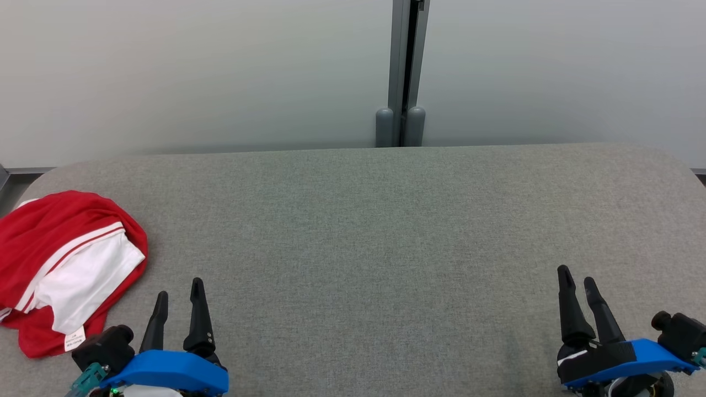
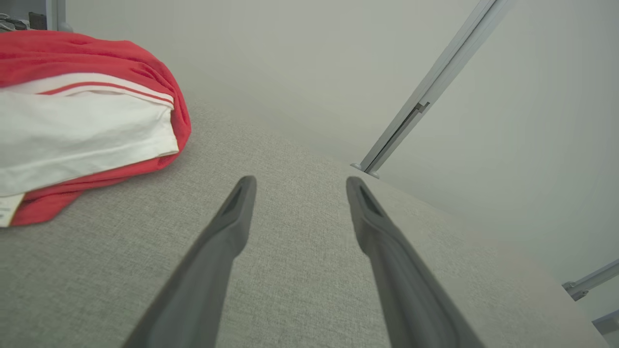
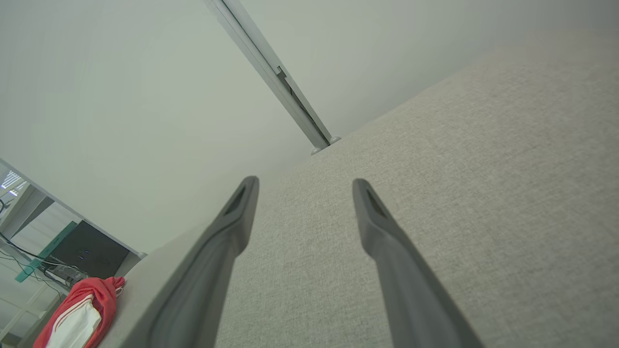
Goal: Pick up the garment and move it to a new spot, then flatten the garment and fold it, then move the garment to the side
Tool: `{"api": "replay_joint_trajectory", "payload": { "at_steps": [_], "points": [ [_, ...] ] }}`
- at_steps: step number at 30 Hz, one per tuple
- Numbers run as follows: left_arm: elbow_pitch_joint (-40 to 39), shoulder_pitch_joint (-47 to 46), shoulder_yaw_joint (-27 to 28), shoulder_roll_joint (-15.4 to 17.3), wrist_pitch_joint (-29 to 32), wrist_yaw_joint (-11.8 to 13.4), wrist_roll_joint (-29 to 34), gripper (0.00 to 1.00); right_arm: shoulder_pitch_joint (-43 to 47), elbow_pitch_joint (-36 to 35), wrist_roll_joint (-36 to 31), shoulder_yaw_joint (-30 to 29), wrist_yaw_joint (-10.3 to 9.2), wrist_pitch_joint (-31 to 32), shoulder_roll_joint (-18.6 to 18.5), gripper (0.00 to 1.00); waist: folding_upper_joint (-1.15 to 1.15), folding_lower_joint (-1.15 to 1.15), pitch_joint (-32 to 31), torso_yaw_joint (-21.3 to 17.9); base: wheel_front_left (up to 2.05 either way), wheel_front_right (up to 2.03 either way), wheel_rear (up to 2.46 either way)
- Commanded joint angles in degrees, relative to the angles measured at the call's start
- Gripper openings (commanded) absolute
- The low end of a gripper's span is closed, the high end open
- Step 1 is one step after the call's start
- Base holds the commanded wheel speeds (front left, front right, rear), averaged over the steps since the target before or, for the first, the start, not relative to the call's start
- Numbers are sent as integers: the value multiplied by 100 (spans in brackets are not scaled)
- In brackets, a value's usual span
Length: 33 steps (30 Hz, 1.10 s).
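My left gripper [image 1: 179, 288] and right gripper [image 1: 576, 274] sit empty over the grey fabric-covered table [image 1: 386, 220], fingers spread wide. The crumpled red-and-white garment [image 1: 60, 259] lies just left of my left gripper, well apart from the right one. Pale wall panels [image 1: 193, 71] stand beyond.

Crumpled red-white garment [image 1: 66, 270] far left on grey table [image 1: 386, 231]

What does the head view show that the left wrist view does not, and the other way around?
Head view adds: the right gripper, open. Left wrist view adds: the hollowed inner faces of the left fingers. Both: the grey table, the crumpled red and white garment lying untouched at the robot's left, the open left gripper and the wall post.
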Motion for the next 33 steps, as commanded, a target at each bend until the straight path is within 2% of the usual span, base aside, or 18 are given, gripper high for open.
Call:
{"api": "replay_joint_trajectory", "payload": {
  "at_steps": [1, 33],
  "points": [
    [-30, -24, -37, 52, -55, 35, 182, 100, -54, -36, -185, -1, 10, -58, -45, 100, 0, 0, 0, 4, 0, 0, 0],
    [263, -38, -465, 192, -476, 300, 1628, 100, -93, 180, -1692, 50, 14, -456, -54, 100, 0, 0, 36, 73, 0, 0, 0]
  ]
}}
